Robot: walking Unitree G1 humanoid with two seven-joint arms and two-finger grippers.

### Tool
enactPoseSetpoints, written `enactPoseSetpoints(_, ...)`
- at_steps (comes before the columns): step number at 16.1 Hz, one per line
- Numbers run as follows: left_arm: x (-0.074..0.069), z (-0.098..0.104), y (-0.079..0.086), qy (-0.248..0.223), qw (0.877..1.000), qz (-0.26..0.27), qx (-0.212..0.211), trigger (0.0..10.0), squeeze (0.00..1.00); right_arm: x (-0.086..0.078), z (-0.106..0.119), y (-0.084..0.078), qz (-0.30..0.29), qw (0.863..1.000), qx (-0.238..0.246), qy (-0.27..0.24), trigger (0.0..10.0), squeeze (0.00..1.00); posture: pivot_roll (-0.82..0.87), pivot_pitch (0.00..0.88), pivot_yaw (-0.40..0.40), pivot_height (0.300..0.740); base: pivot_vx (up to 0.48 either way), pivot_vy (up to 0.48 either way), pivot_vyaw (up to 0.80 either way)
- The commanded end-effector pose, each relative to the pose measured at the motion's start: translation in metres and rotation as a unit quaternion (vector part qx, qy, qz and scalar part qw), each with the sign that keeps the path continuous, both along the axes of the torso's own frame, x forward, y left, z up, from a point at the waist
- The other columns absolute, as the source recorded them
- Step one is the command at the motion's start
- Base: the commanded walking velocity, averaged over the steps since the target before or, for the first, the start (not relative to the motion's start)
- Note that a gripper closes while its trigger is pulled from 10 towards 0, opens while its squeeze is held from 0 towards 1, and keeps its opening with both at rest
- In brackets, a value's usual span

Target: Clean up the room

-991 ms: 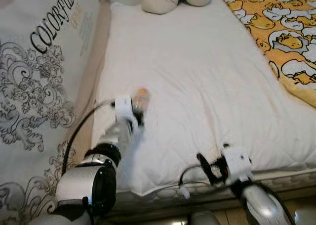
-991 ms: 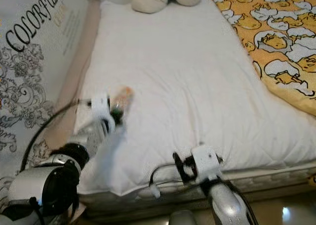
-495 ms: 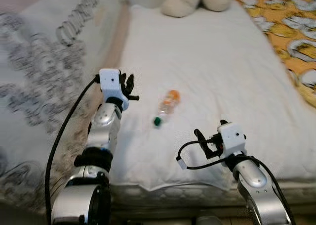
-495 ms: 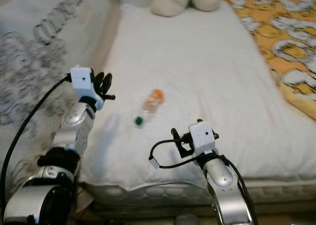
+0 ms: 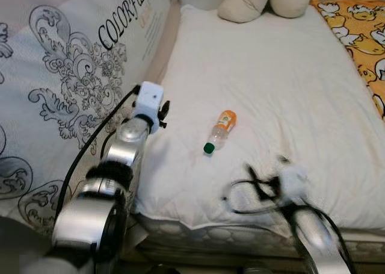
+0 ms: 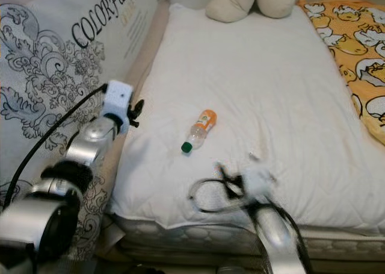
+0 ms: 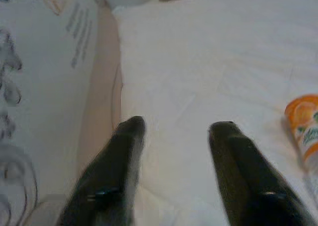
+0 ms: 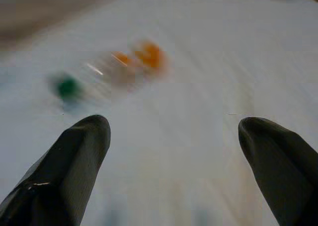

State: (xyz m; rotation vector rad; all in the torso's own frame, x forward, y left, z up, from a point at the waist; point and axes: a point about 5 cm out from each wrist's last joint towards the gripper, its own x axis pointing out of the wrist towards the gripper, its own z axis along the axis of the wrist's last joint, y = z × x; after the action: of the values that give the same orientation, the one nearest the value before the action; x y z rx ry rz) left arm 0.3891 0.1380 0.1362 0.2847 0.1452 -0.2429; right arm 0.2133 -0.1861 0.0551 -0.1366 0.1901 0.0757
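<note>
Left gripper point(image 7: 174, 129): fingers parted, empty, over white quilt's point(image 5: 289, 81) left edge | right gripper point(image 8: 174, 131): wide apart, empty, blurred, near edge | small clear plastic bottle with orange label and green cap point(image 5: 219, 130): lying flat between them, right of left gripper, beyond right gripper, untouched.

Silver arms, white wrist blocks, black cables, black-fingered left claw point(image 7: 174, 129)
</note>
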Motion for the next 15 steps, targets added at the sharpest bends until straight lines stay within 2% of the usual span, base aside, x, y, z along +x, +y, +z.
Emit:
enactPoseSetpoints(1, 0.004, 0.008, -0.003, -0.007, 1.000, -0.008, 0.011, 10.0, 1.00, -0.003, 0.003, -0.010, -0.033, 0.999, -0.003, -0.009, 10.0, 0.00, -0.29, 0.000, 0.111, 0.736, 0.000, 0.000, 0.00)
enactPoseSetpoints(3, 0.006, 0.008, -0.010, 0.006, 1.000, -0.015, -0.002, 10.0, 1.00, -0.014, -0.004, -0.016, -0.057, 0.998, -0.006, 0.005, 10.0, 0.00, -0.32, 0.000, 0.122, 0.736, 0.000, 0.000, 0.00)
enactPoseSetpoints(4, 0.006, 0.004, -0.017, 0.041, 0.998, -0.020, -0.051, 10.0, 1.00, -0.018, -0.005, -0.017, -0.059, 0.998, -0.010, 0.008, 10.0, 0.00, -0.33, 0.000, 0.125, 0.736, 0.000, 0.000, 0.00)
enactPoseSetpoints(5, 0.006, 0.004, -0.038, 0.054, 0.997, -0.041, -0.022, 10.0, 1.00, -0.022, -0.003, -0.016, -0.058, 0.998, -0.014, 0.007, 10.0, 0.00, -0.35, 0.000, 0.129, 0.736, 0.000, 0.000, 0.00)
enactPoseSetpoints(7, 0.004, 0.003, -0.061, 0.071, 0.995, -0.060, -0.023, 10.0, 1.00, -0.029, 0.000, -0.014, -0.052, 0.998, -0.024, 0.003, 10.0, 0.00, -0.38, 0.038, 0.129, 0.736, 0.000, 0.000, 0.00)
enactPoseSetpoints(10, -0.003, -0.006, -0.082, 0.104, 0.991, -0.082, -0.022, 10.0, 1.00, -0.051, 0.008, -0.008, -0.031, 0.999, -0.040, -0.001, 10.0, 0.00, -0.43, 0.093, 0.138, 0.736, 0.000, 0.000, 0.00)
enactPoseSetpoints(11, -0.003, -0.007, -0.084, 0.106, 0.991, -0.084, -0.014, 10.0, 1.00, -0.055, 0.008, -0.007, -0.029, 0.999, -0.043, 0.002, 10.0, 0.00, -0.44, 0.100, 0.140, 0.736, 0.000, 0.000, 0.00)
enactPoseSetpoints(12, -0.004, -0.011, -0.080, 0.106, 0.991, -0.074, 0.019, 10.0, 1.00, -0.069, 0.007, -0.007, -0.043, 0.998, -0.042, 0.015, 10.0, 0.00, -0.47, 0.129, 0.152, 0.736, 0.000, 0.000, 0.00)
enactPoseSetpoints(13, -0.004, -0.013, -0.077, 0.106, 0.992, -0.067, 0.029, 10.0, 1.00, -0.073, 0.007, -0.007, -0.047, 0.998, -0.042, 0.019, 10.0, 0.00, -0.48, 0.133, 0.153, 0.736, 0.000, 0.000, 0.00)
enactPoseSetpoints(15, -0.004, -0.021, -0.058, 0.111, 0.991, -0.027, 0.063, 10.0, 1.00, -0.088, 0.011, -0.005, -0.047, 0.997, -0.046, 0.030, 10.0, 0.00, -0.50, 0.169, 0.150, 0.736, 0.000, 0.000, 0.00)
